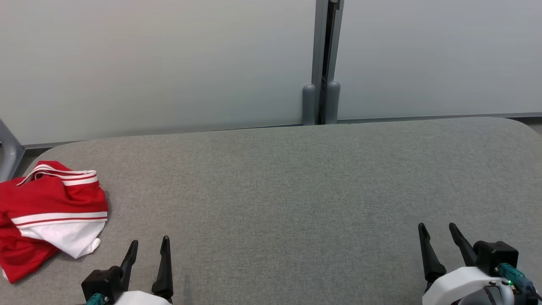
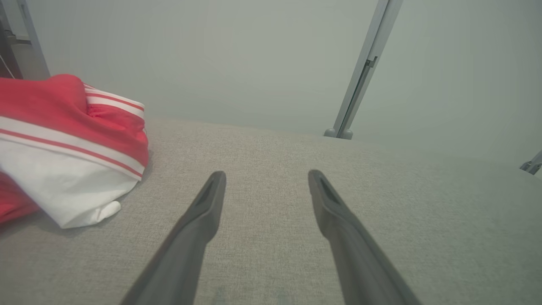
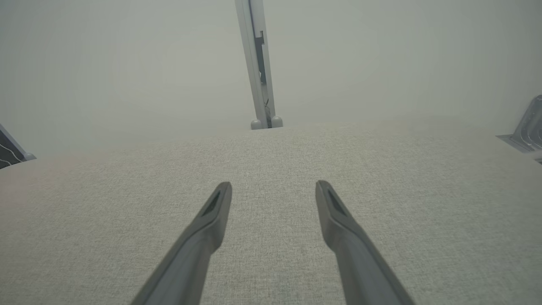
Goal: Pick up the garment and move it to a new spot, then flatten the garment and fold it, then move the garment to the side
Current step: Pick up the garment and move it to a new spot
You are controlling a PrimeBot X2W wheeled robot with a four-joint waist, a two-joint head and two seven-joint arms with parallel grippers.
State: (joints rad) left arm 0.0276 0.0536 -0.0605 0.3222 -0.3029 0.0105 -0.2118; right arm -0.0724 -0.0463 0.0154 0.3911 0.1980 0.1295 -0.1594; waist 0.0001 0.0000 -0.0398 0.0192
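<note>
One heap to fetch: garment (image 1: 55, 199), crumpled at nine o'clock on the worktop (image 1: 296, 190). Lies near, at ten o'clock from the left fingers (image 1: 164, 262), well apart from the right fingers (image 1: 427, 250). Both pairs spread, empty. Favours a left reach.

Grey fabric table (image 1: 296, 190), pale partition wall (image 1: 148, 63)

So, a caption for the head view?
Crumpled red-and-white garment on grey table; left gripper and right gripper open, empty.
</note>
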